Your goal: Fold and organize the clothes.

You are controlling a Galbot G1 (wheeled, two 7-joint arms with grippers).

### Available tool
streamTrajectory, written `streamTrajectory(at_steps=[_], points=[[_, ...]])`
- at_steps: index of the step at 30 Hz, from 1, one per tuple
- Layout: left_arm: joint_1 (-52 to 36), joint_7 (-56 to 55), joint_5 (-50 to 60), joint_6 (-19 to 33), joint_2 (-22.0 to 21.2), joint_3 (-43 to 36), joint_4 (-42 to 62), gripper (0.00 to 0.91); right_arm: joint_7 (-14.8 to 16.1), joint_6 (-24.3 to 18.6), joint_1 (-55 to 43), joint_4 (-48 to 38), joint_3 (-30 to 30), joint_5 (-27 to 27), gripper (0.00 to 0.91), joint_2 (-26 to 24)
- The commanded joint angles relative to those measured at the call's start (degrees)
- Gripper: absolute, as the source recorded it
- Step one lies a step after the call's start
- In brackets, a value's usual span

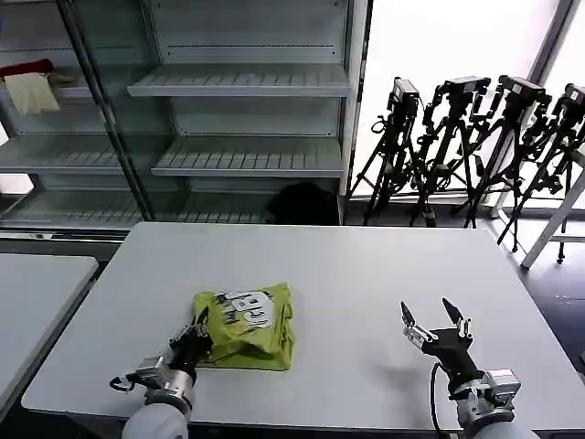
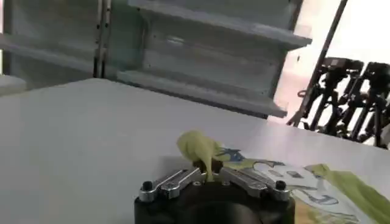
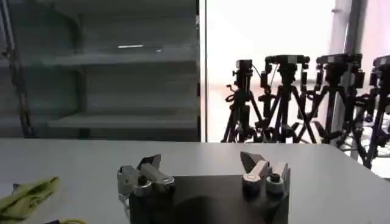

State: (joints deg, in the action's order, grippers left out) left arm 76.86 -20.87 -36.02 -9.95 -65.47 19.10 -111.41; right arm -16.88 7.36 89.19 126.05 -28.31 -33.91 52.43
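- I see the lime-green T-shirt [image 1: 247, 326] lying folded into a rough bundle on the near left part of the white bench [image 1: 366, 283], its white-and-black print facing up.
- My left tool [image 1: 196, 340] sits at the bundle's near left corner, fingers pressed together on a raised fold of the green fabric [image 2: 198, 149].
- My right tool [image 1: 435, 325] hangs just above the bench's near right part, well apart from the shirt, its fingers spread with nothing between them.
- A second bench [image 1: 37, 293] stands to the left.
- Behind stand glass-fronted shelves [image 1: 242, 119]; one shelf holds cream and red cloths [image 1: 32, 84].
- A black bundle [image 1: 302, 206] lies on the floor, with camera tripods [image 1: 475, 146] by the bright window.
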Motion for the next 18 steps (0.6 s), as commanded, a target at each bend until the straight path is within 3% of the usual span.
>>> streamTrajectory(at_steps=[1,6,11,14,18], points=[[1.4,5.4,-6.7,-1.6,15.1,15.5,-2.9,0.000,0.0,0.1,-0.6,0.0,0.7,0.0,0.907,0.1],[2.8,12.3,-9.0,-7.1,23.0,27.8,-4.3,0.000,0.0,-0.1,-0.6,0.0,0.7,0.0,0.907,0.0],[-0.3,20.6,-4.7,-10.9,27.3,30.4,-2.4,0.000,0.0,-0.5,0.5,0.3,-0.2,-0.1,0.907,0.0],[-3.6,25.7,4.5,-10.2,27.5,26.4,-2.0,0.000,0.1,-0.8,1.4,0.6,-1.3,-0.3,0.907,-0.2],[-4.9,28.1,17.0,-7.7,22.2,9.7,-3.5,0.000,0.0,-0.8,1.5,0.7,-1.5,-0.3,0.907,0.2]])
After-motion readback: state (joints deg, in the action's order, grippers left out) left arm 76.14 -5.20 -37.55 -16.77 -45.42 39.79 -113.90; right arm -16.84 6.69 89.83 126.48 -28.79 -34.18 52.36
